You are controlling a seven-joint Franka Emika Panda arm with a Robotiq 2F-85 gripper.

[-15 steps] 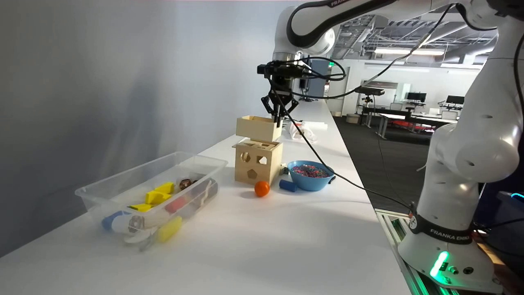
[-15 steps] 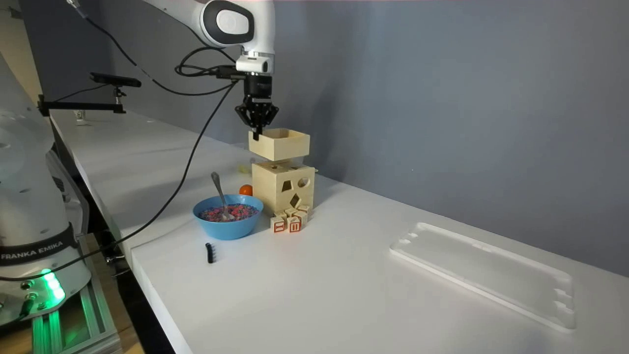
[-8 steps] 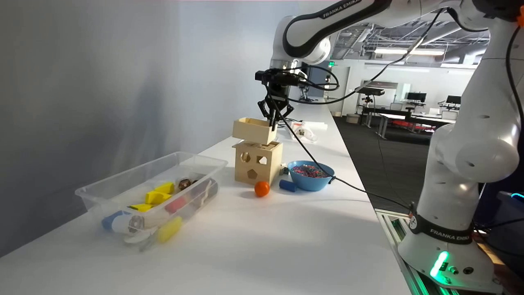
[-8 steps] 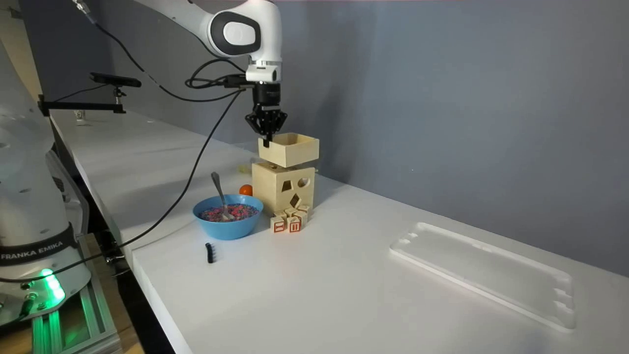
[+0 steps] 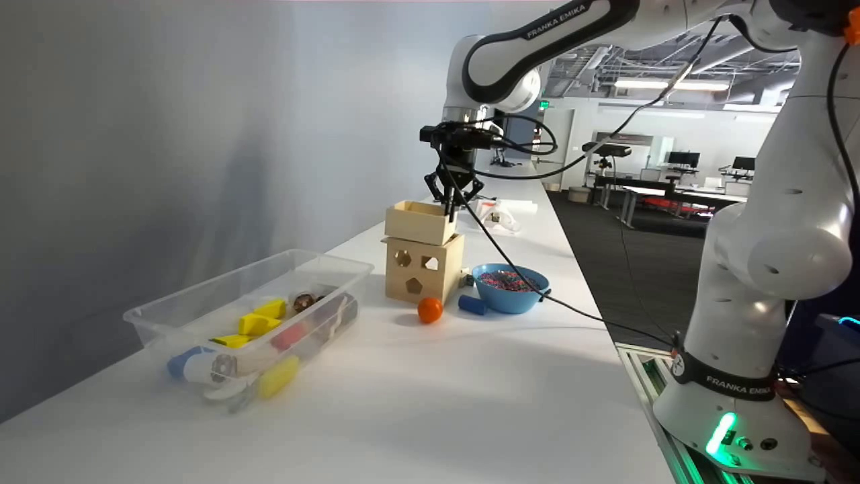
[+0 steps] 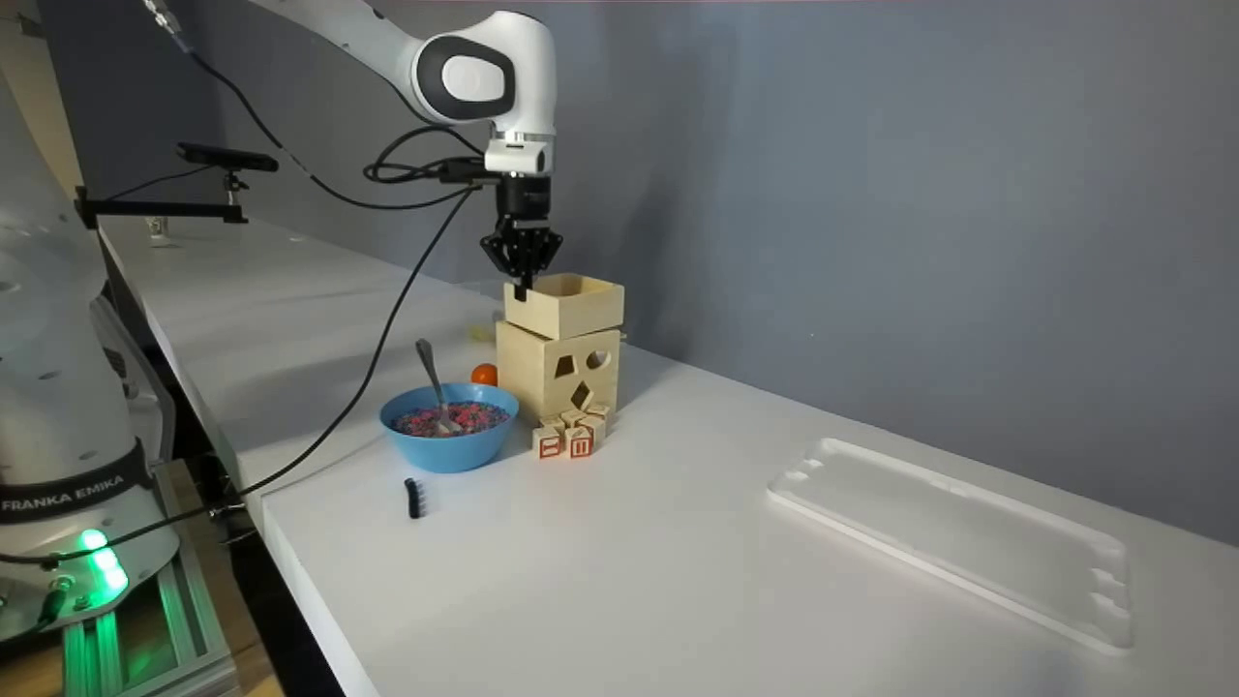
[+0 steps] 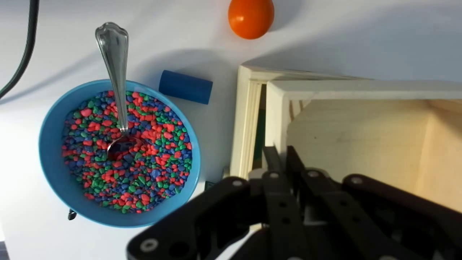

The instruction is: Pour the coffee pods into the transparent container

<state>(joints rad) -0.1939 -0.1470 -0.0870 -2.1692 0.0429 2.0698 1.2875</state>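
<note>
My gripper (image 5: 450,212) is shut on one wall of a shallow wooden box (image 5: 416,227). The wrist view shows the fingertips (image 7: 281,151) on either side of that wall. The box (image 6: 573,315) is level, right at the top of the wooden cube (image 6: 542,373); I cannot tell if it rests there. The visible part of its floor is bare; the rest is hidden. The transparent container (image 5: 215,296) stands on the table, far from the gripper. Yellow (image 5: 259,324), red (image 5: 290,335) and brown (image 5: 304,302) pieces, the coffee pods, lie in it.
A blue bowl (image 7: 47,144) of coloured pebbles with a spoon (image 7: 114,65), a blue cylinder (image 7: 186,86), an orange ball (image 7: 251,18) and letter blocks (image 6: 571,438) surround the cube. A clear flat lid (image 6: 949,573) lies on the table. A cable (image 5: 510,252) hangs from the wrist.
My gripper has moved down and a little toward the wall with the wooden box. The gap between box and cube has closed. The other objects have not moved.
</note>
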